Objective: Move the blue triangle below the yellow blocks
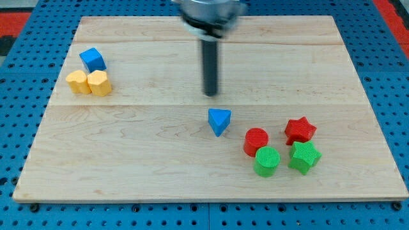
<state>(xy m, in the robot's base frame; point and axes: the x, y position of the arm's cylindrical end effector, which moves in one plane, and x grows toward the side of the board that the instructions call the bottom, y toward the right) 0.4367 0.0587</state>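
The blue triangle [219, 121] lies near the middle of the wooden board [160, 166]. Two yellow blocks sit side by side at the view's left: a yellow block [78, 82] and a yellow hexagonal block [99, 83]. A blue cube [93, 60] touches them from above. My tip [211, 94] is the lower end of the dark rod, just above the blue triangle toward the view's top, a small gap apart from it.
At the view's lower right stand a red cylinder [256, 141], a red star [300, 130], a green cylinder [267, 160] and a green star [304, 157]. The board rests on a blue pegboard surface [19, 128].
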